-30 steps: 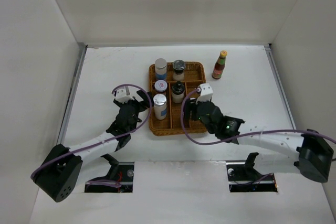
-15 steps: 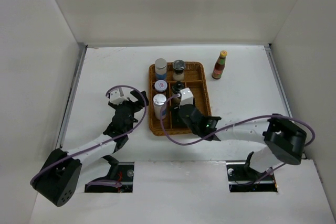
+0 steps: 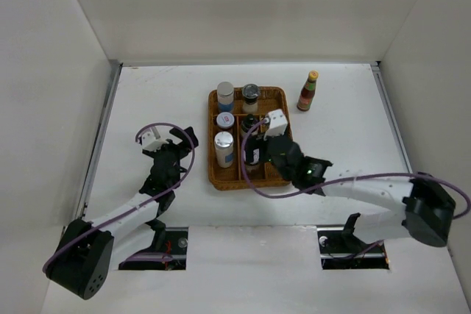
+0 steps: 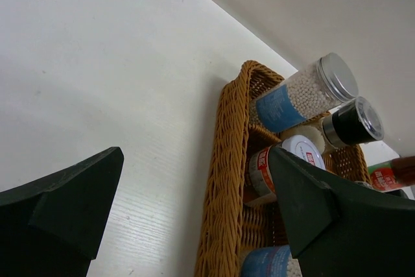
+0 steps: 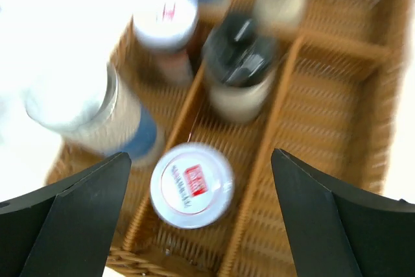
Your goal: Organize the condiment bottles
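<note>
The sauce bottle point(image 3: 308, 91), slim, dark red and yellow-capped, is seen upright on the table point(image 3: 346, 123). It is placed just beside the far right corner of the wicker tray point(image 3: 276, 102) and outside it. The small bottles are already stood in the tray's left and middle compartments. Among them are a silver-capped jar point(image 3: 224, 148) at the near left, a black-capped bottle point(image 5: 240, 63) in the middle, and a shaker with a red-printed lid point(image 5: 191, 185) in front of that. The right compartments are left bare.

The right gripper point(image 5: 201, 154) is held above the tray with its jaws spread wide and nothing between them; its view is blurred. The left gripper point(image 4: 194, 154) is held off the tray's left side, over the table, with its jaws likewise apart and empty.

The sorting is judged nearly done, with the sauce bottle as the one piece left out. For the next move, the right gripper would need to be carried clear of the standing caps and brought to the sauce bottle. It would best be closed low on the body, since so tall and narrow a bottle is easily tipped. The bottle would then be set into a bare right compartment.
</note>
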`<state>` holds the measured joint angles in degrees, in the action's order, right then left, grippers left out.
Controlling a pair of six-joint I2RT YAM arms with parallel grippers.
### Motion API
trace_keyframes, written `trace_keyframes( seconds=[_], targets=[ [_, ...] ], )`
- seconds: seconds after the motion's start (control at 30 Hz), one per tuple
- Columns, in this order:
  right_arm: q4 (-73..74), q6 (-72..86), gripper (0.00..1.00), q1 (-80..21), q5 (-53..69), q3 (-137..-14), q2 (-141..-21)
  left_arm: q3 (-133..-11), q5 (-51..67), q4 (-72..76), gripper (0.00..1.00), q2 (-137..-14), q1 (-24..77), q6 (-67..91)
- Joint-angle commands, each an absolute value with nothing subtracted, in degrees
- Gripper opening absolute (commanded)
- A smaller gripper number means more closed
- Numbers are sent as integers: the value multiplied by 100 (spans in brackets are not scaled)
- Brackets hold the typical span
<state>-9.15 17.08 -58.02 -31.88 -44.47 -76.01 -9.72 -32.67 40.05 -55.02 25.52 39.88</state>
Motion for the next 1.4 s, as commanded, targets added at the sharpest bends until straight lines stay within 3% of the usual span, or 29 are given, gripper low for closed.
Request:
trace_keyframes(
  seconds=[0.0, 0.13, 0.33, 0.57, 0.83, 0.93, 1.1, 1.2, 1.37],
  targets=[
    [-589, 1644, 97, -5271, -3138, -4624, -6814, -949, -3252, 4184, 98, -5484, 2518, 4096],
    [-1026, 1547, 97, -3796, -2963, -4824, -6661, -975, -3190, 4236, 98, -5598, 2544, 4131],
    [-1265, 879, 100, -2177, -2698, -6221, -7996, -993, -3059, 4236, 98, -5634, 2544, 4148],
    [-1046, 712, 100, -1508, -2225, -7197, -9034, -1063, -3006, 4254, 98, -5862, 2544, 4157],
    [-1265, 651, 99, -1419, -2065, -7453, -10036, -1090, -2936, 4263, 98, -5915, 2518, 4157],
    [-1511, 598, 91, -1437, -2065, -7471, -10247, -1099, -2962, 4263, 98, -5924, 2518, 4157],
    [-2205, 492, 65, -1446, -2118, -7374, -10459, -1134, -2927, 4271, 98, -6029, 2535, 4157],
    [-2469, 475, 63, -1446, -2206, -7374, -10573, -1143, -2918, 4298, 98, -6100, 2544, 4157],
    [-2540, 431, 45, -1489, -2355, -7383, -10547, -1151, -2856, 4342, 98, -6135, 2553, 4157]
  ],
)
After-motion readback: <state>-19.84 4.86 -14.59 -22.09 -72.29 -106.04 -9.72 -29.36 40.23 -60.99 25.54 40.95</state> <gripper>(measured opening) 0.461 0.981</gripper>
